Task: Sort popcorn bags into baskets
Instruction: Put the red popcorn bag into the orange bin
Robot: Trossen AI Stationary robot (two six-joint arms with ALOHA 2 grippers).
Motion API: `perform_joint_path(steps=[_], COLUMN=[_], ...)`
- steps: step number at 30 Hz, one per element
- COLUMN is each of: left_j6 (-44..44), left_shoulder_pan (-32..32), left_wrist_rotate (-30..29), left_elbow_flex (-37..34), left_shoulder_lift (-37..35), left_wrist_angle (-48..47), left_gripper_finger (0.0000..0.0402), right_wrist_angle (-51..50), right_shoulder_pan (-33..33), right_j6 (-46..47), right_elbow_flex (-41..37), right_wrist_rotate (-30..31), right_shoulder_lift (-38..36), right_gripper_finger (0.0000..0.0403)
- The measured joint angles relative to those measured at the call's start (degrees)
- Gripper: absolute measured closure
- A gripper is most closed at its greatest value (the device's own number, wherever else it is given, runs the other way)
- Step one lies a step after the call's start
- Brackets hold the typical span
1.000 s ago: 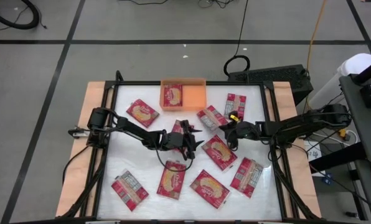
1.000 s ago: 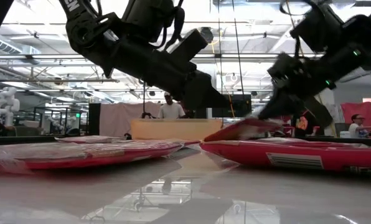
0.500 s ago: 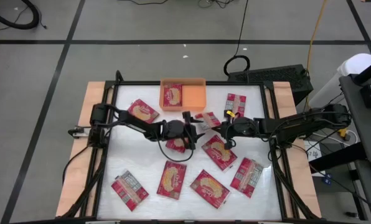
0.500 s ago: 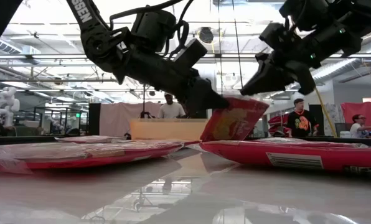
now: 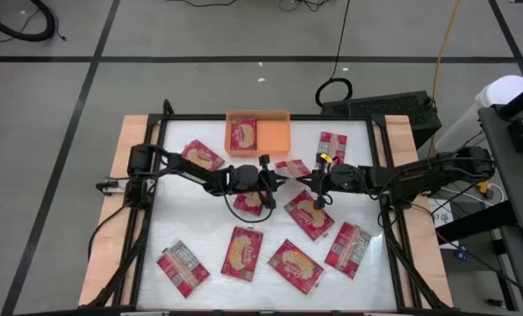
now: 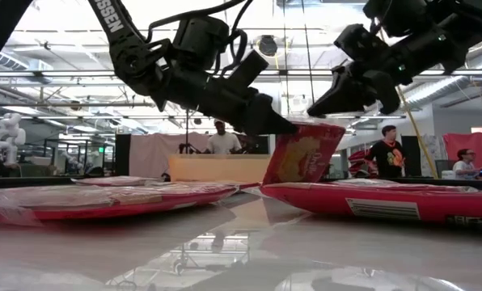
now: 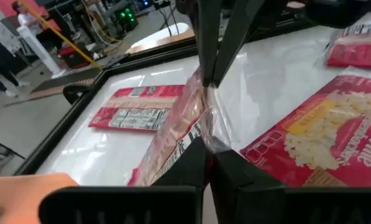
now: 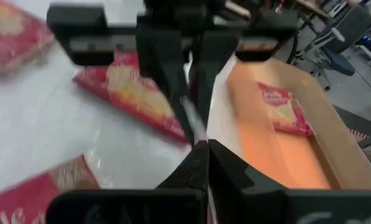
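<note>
One red popcorn bag (image 6: 306, 153) stands on edge over the table's middle, between my two grippers. My left gripper (image 6: 289, 128) comes from the left and is shut on it. My right gripper (image 6: 314, 113) comes from the right and is also shut on it. From above the bag (image 5: 290, 168) shows as a narrow strip. The orange basket (image 5: 275, 133) sits at the far edge with one bag (image 5: 243, 135) lying flat in its left half. Several other bags lie flat on the table. My left gripper pinches the bag's upper sealed edge (image 7: 204, 138) between its two fingers. It comes nearly level from the table's left, slanting slightly down. The bag hangs tilted below; whether its lower end touches the table, I cannot tell. My right gripper pinches the same upper edge (image 8: 193, 134) between its two fingers, close to the left gripper's fingers (image 8: 185, 68). It comes from the table's right, slanting down. The bag hangs below it on edge.
Flat bags lie around the held one: at the far left (image 5: 200, 158), far right (image 5: 332, 149), under the arms (image 5: 310, 213) and along the near side (image 5: 244, 252), (image 5: 295, 266), (image 5: 349, 248). A black frame (image 5: 156, 211) rims the table. People stand in the room beyond.
My right gripper has risen with the bag, tipping it from almost flat up onto its edge. My left gripper, open a second ago, has swung toward the far edge to the bag and shut on its upper edge.
</note>
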Motion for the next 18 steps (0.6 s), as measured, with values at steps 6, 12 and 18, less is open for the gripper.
perform_joint_path(steps=[6,12,18], left_j6=[-6.3,-10.0,-13.9], left_shoulder_pan=[-0.1,-0.1,-0.1], left_wrist_rotate=[-0.5,-0.4,2.9], left_elbow_flex=[-0.2,-0.2,-0.2], left_shoulder_lift=[-5.8,-18.3,-29.3], left_wrist_angle=[-4.2,-20.6,-36.7], left_gripper_finger=[0.0396,0.0396,0.0396], right_wrist_angle=[2.9,2.8,3.5], right_shoulder_pan=[3.3,8.2,13.0], right_j6=[2.2,2.4,5.4], right_elbow_flex=[0.1,0.1,0.1], right_wrist_rotate=[7.0,16.3,22.8], right_shoulder_lift=[-4.7,-11.8,-11.9], right_gripper_finger=[0.0381,0.0332,0.0279])
